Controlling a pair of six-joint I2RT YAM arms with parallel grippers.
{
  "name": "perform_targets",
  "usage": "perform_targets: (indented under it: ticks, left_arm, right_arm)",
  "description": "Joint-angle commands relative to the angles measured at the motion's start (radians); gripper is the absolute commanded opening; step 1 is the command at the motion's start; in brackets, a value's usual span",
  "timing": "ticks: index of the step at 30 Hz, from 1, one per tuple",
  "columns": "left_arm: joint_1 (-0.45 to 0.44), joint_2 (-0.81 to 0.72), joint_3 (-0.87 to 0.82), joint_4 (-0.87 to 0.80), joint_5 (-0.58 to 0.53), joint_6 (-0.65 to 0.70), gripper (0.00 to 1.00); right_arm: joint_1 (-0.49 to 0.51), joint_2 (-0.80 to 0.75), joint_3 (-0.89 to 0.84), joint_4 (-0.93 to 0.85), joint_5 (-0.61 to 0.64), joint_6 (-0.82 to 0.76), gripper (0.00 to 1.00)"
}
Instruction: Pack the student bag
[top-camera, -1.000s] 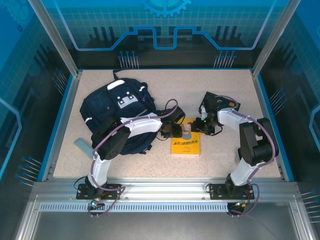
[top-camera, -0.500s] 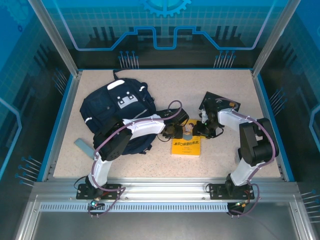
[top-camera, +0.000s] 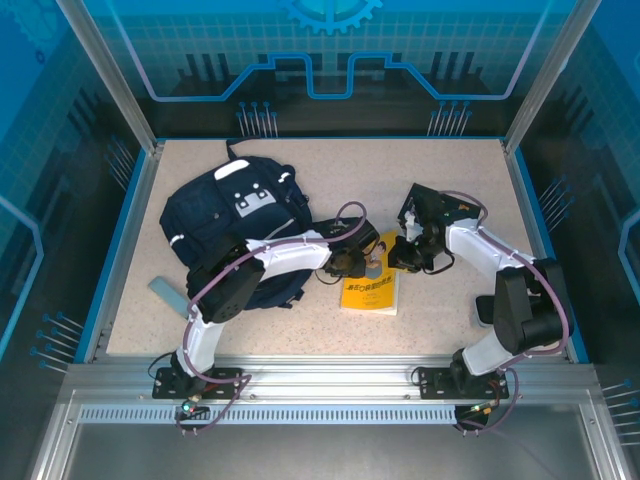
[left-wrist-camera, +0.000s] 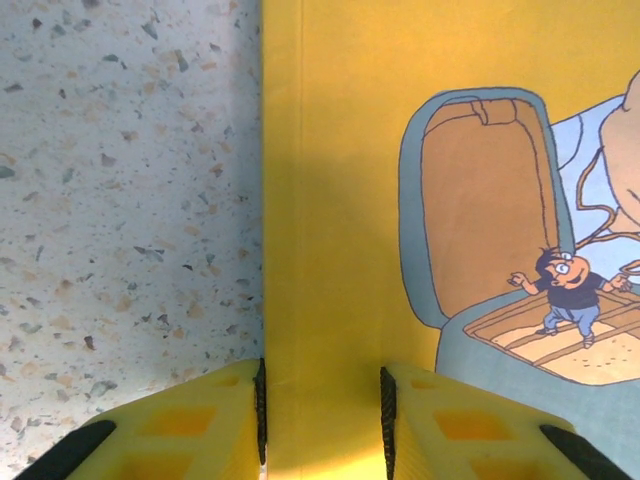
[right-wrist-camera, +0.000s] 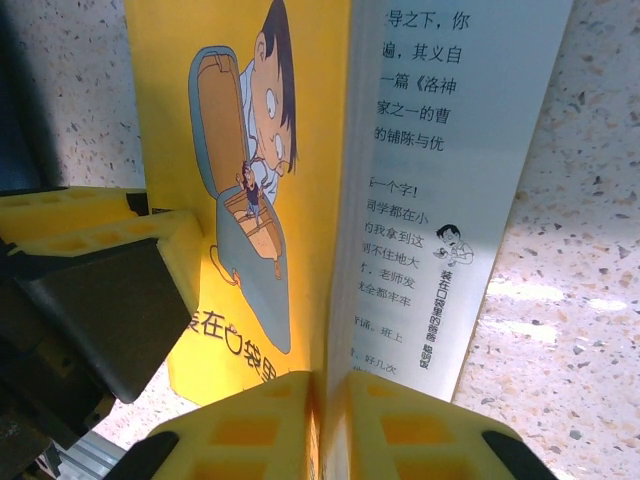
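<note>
The navy backpack (top-camera: 235, 215) lies on the left half of the speckled table (top-camera: 430, 165), its white patch (top-camera: 236, 170) toward the back wall. The left arm crosses its near right side. Just to its right, a yellow book (top-camera: 370, 290) with a cartoon cover sits between the 2 grippers. The left gripper (top-camera: 352, 263) points down at the book's left edge. In its wrist view, its 2 yellow fingers (left-wrist-camera: 200, 430) stand a little apart, 1 over bare table right at the edge and 1 over the cover, pinching nothing. The right gripper (top-camera: 403, 252) is at the middle of the book's right edge, jaws pressed together where the cover meets a white printed page (right-wrist-camera: 450, 200). A grey-blue flat thing (top-camera: 167, 293) lies near the backpack's near-left corner.
</note>
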Motion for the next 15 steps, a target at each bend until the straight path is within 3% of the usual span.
perform_targets:
  ticks: [1,11,15]
  left_arm:
    - [-0.017,0.000,-0.045,0.015,-0.003,0.024,0.33]
    - [-0.019,0.003,-0.060,0.044,0.026,0.011,0.33]
    - [-0.019,-0.026,-0.070,0.060,0.036,0.020,0.34]
  right_arm:
    - [0.023,-0.020,-0.016,0.005,-0.065,0.023,0.17]
    - [0.024,0.021,-0.047,0.054,-0.072,0.030,0.18]
    - [0.020,0.012,-0.048,0.063,-0.073,0.033,0.08]
